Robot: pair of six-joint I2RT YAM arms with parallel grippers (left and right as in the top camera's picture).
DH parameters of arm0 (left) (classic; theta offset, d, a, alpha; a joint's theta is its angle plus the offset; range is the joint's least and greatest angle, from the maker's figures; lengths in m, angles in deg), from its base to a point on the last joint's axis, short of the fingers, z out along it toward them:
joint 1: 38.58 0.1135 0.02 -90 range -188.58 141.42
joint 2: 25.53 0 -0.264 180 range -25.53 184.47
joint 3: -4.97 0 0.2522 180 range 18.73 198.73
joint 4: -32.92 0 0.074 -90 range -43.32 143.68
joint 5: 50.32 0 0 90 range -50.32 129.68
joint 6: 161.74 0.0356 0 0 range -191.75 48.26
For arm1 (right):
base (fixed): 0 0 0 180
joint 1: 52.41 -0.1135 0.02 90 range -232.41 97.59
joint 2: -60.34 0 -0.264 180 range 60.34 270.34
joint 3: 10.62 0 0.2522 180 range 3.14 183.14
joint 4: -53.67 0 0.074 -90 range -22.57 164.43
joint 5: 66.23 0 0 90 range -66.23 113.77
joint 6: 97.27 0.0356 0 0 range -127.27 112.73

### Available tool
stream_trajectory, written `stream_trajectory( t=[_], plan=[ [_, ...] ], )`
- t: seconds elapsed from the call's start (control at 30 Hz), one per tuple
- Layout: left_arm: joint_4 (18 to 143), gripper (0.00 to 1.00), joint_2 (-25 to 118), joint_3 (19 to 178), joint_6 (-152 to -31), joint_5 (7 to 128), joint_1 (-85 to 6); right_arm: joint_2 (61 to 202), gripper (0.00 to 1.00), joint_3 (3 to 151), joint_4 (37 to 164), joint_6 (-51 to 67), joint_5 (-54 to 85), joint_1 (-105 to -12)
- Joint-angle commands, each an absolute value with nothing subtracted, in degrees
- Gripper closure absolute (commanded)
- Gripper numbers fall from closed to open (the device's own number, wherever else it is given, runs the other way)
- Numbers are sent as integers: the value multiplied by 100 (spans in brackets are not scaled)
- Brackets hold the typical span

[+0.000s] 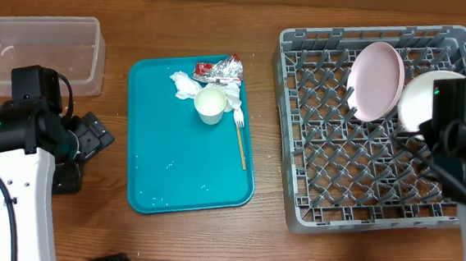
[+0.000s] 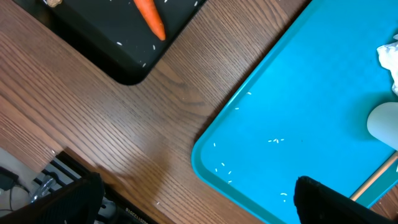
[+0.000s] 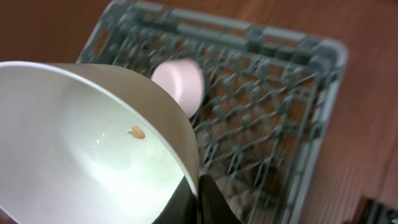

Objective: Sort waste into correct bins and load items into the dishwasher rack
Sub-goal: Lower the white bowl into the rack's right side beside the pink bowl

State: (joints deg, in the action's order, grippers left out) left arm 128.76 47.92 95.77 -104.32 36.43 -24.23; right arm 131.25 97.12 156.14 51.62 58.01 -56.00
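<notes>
Grey lattice rack (image 1: 328, 178), pegs upright. Inside the rack, toward its far side: pale round plate (image 1: 375, 80) standing on edge among the pegs. Above the rack's far right, held in my right gripper: white bowl (image 1: 416, 98) tipped on its side, one beige bit (image 3: 137, 132) stuck inside. Left of the rack, well apart: fork (image 1: 240, 143) lying flat, cup (image 1: 209, 104) upright, crumpled napkins (image 1: 184, 84), red-and-silver wrapper (image 1: 219, 69). Farthest left of the rack: clear tub (image 1: 75, 33), and black tray (image 2: 106, 37) holding an orange carrot (image 2: 150, 18).

carrot (image 2: 150, 17): upper end cut off by top edge
black tray (image 2: 106, 31): runs past top edge
bowl (image 3: 81, 143): cut off left and below
rack (image 3: 267, 112): blurred
</notes>
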Motion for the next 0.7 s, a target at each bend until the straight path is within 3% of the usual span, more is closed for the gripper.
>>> stream_trajectory(
  t=[0.0, 0.2, 0.67],
  plan=[
    [12870, 0, 4748, 9636, -10347, 3670, -2392, 13353, 96, 9801, 15655, 5273, 7097, -5181],
    [12872, 0, 4748, 9636, -10347, 3670, -2392, 13748, 96, 9799, 15937, 5813, 8199, -4555],
    [12872, 0, 4748, 9638, -10347, 3672, -2392, 14743, 96, 8912, 16440, 6974, 8459, -4037]
  ],
)
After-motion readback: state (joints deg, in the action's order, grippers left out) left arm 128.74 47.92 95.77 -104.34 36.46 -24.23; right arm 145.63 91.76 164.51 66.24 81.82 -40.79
